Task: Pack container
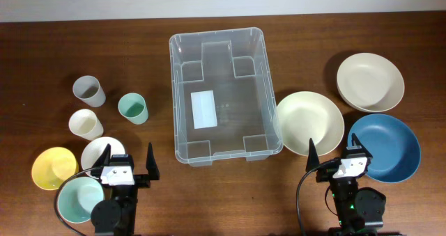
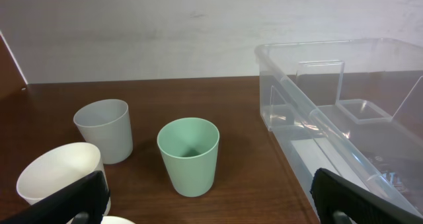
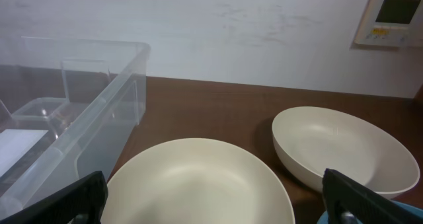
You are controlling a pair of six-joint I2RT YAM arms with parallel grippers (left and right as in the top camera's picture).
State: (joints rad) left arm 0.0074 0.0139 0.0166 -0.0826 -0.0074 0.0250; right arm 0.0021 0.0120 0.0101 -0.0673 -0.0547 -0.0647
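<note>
The clear plastic container (image 1: 221, 93) stands empty in the middle of the table, a white label on its base; it also shows in the left wrist view (image 2: 344, 118) and the right wrist view (image 3: 66, 112). My left gripper (image 1: 129, 168) is open and empty at the front left, in front of the green cup (image 2: 189, 155). My right gripper (image 1: 339, 163) is open and empty at the front right, just short of the cream plate (image 3: 198, 184).
Left of the container stand a grey cup (image 1: 89, 91), a green cup (image 1: 132, 108) and a cream cup (image 1: 86, 124), with a yellow bowl (image 1: 53, 168), a white bowl (image 1: 97, 152) and a pale green bowl (image 1: 78, 198). At right lie a cream plate (image 1: 309, 122), a cream bowl (image 1: 370, 81) and a blue bowl (image 1: 387, 145).
</note>
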